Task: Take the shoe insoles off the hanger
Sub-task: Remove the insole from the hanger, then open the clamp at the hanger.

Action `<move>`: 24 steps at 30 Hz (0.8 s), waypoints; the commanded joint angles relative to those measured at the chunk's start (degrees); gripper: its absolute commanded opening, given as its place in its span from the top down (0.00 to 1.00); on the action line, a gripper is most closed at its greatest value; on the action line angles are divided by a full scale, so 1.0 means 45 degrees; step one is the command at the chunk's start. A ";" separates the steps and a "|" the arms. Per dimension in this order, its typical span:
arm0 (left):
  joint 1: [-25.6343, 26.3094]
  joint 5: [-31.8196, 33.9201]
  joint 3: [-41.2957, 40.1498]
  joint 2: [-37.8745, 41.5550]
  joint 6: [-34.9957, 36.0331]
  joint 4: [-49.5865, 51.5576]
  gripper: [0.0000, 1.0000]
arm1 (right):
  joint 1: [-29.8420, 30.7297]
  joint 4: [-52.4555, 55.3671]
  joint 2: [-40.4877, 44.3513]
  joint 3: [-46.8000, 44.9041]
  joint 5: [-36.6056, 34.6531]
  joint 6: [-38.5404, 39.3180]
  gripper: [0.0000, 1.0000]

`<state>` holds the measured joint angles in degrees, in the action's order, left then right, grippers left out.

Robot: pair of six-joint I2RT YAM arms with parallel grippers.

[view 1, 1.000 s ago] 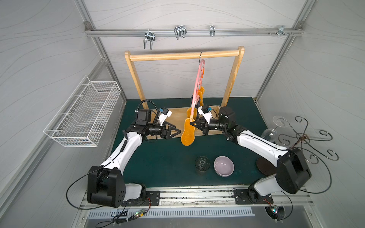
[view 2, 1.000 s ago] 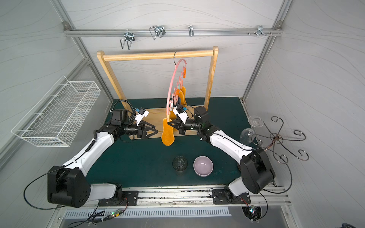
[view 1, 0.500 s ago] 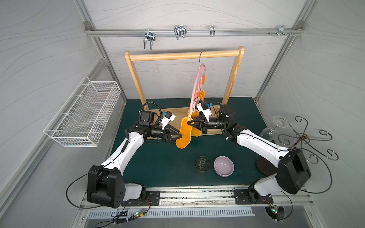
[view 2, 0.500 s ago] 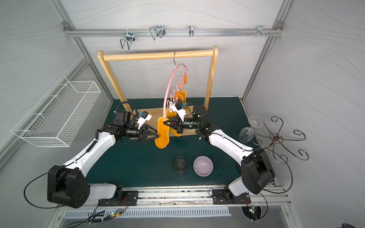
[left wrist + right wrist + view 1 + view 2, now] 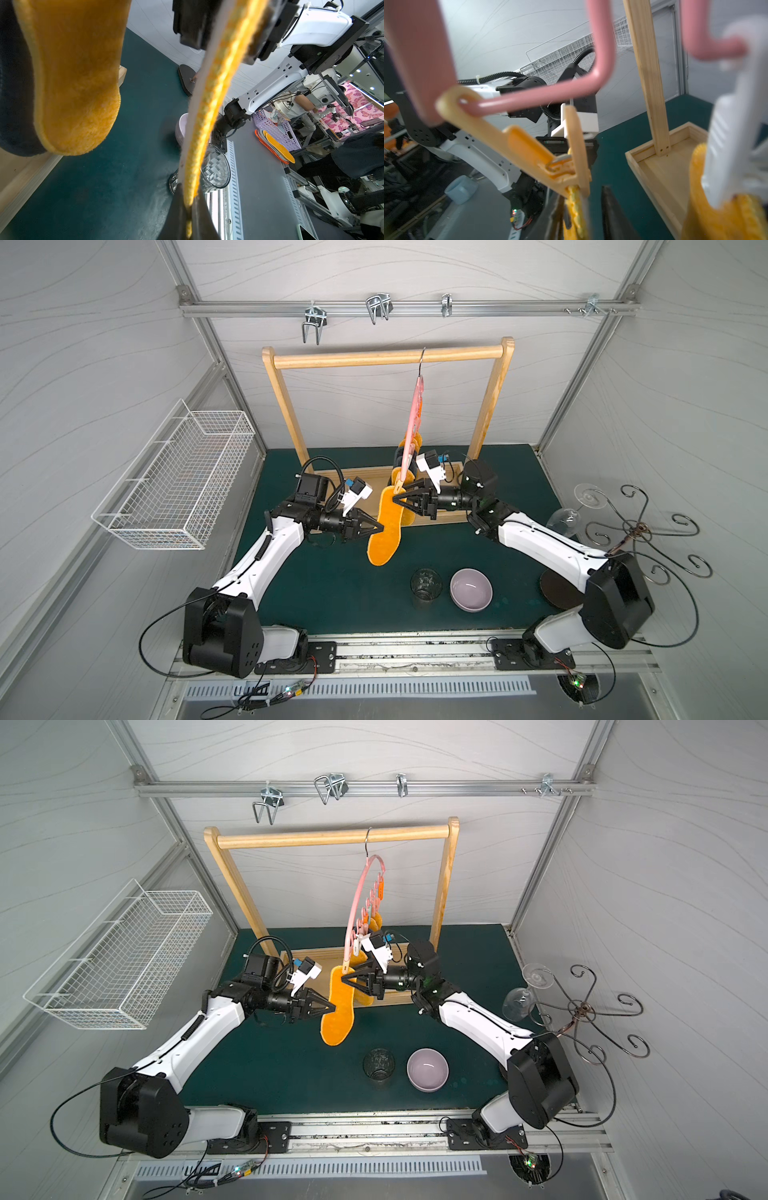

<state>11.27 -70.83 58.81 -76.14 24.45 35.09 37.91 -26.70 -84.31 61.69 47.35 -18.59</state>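
One green mat (image 5: pixel 332 593), white walls (image 5: pixel 415 273)

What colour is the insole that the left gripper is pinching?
The fuzzy foot-shaped insole is mustard-orange; it shows best in a top view.

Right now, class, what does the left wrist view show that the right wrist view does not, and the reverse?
Only the left wrist view: the glass, the lilac bowl and how the left claw is shut on the orange insole. Only the right wrist view: the pink hanger and the yellow clothespin clamping that insole. Both: the orange insole edge-on, the open right claw around it, the green mat.
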 commanded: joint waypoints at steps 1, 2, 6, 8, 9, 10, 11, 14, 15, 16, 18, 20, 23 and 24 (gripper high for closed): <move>0.0037 -0.0666 0.0526 -0.0052 0.0896 0.0413 1.00 | -0.0080 -0.1096 0.0548 -0.0073 0.0104 -0.0285 0.48; 0.0055 -0.0686 0.0516 -0.0053 0.0985 0.0495 1.00 | -0.0156 -0.1228 0.0615 -0.0097 0.0134 -0.0368 0.43; 0.0055 -0.0740 0.0555 -0.0072 0.1090 0.0581 1.00 | -0.0225 -0.1411 0.0694 0.0073 0.0440 -0.0238 0.37; 0.0055 -0.0798 0.0545 -0.0091 0.1175 0.0648 1.00 | -0.0243 -0.1469 0.0700 0.0158 0.0323 -0.0186 0.36; 0.0055 -0.0813 0.0549 -0.0074 0.1216 0.0687 1.00 | -0.0261 -0.1566 0.0661 0.0153 0.0275 -0.0207 0.36; 0.0055 -0.0841 0.0521 -0.0076 0.1263 0.0702 1.00 | -0.0301 -0.1708 0.0637 0.0158 0.0251 -0.0232 0.36; 0.0045 -0.0871 0.0524 -0.0073 0.1319 0.0763 1.00 | -0.0348 -0.1849 0.0607 0.0158 0.0228 -0.0297 0.36; 0.0084 -0.1044 0.0560 -0.0073 0.1618 0.0994 1.00 | -0.0540 -0.2266 0.0463 0.0048 0.0291 -0.0390 0.34; 0.0103 -0.1108 0.0545 -0.0070 0.1778 0.1099 1.00 | -0.0629 -0.2433 0.0404 0.0013 0.0374 -0.0458 0.34; 0.0118 -0.1188 0.0579 -0.0072 0.2002 0.1275 1.00 | -0.0755 -0.2744 0.0306 -0.0050 0.0493 -0.0632 0.34; 0.0188 -0.1272 0.0583 -0.0078 0.2320 0.1538 1.00 | -0.0969 -0.3880 0.0100 -0.0271 0.0888 -0.1160 0.34; 0.0333 -0.1220 0.0582 -0.0109 0.2598 0.1754 1.00 | -0.1203 -0.5696 -0.0276 -0.0516 0.1345 -0.2045 0.34; 0.0566 -0.1010 0.0660 -0.0204 0.2802 0.1972 1.00 | -0.1544 -0.8895 -0.1203 -0.0528 0.1993 -0.4187 0.35; 0.0615 -0.0999 0.0699 -0.0238 0.2837 0.2022 1.00 | -0.1630 -1.0107 -0.1552 -0.0463 0.2133 -0.5014 0.36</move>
<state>13.28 -73.73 59.09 -76.47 33.32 42.52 31.75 -54.33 -87.99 60.05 52.99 -30.48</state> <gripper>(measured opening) 0.073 0.648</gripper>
